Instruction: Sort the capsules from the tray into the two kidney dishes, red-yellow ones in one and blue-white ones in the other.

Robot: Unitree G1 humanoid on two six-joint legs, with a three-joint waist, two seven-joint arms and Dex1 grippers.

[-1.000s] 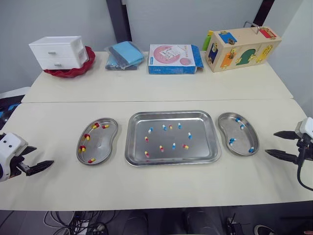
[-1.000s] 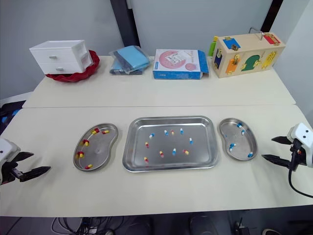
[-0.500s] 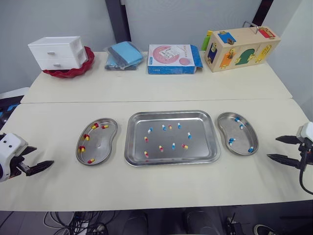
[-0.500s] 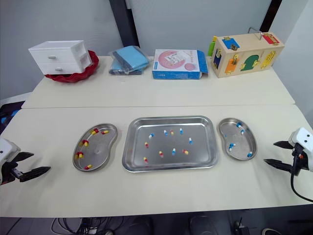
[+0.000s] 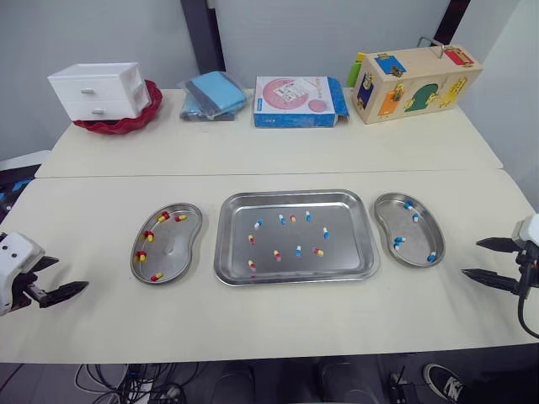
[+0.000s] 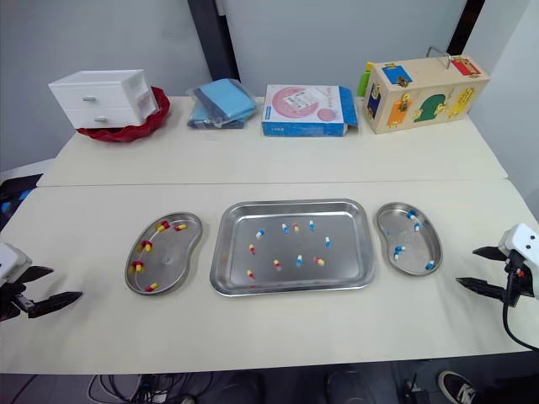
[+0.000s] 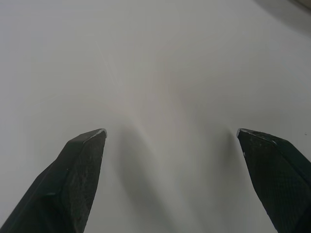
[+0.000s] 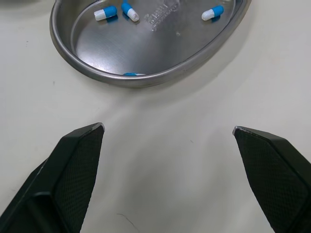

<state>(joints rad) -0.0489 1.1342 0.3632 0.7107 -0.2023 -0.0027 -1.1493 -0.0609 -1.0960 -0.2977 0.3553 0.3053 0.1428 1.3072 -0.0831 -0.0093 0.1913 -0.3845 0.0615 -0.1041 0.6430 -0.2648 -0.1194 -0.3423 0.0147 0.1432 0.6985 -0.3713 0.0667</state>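
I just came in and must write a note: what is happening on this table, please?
The robot is midway through sorting capsules. The left kidney dish holds red-yellow ones, the right kidney dish holds blue-white ones, and mixed ones are left in the tray. The left gripper and right gripper are both open and empty, each out beyond its dish.

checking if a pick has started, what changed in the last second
The right gripper drew back slightly toward the robot, away from the blue-white dish; the left gripper dropped back a touch. Both are open and empty, nothing grasped or released. The tray, red-yellow dish and capsules are unchanged.
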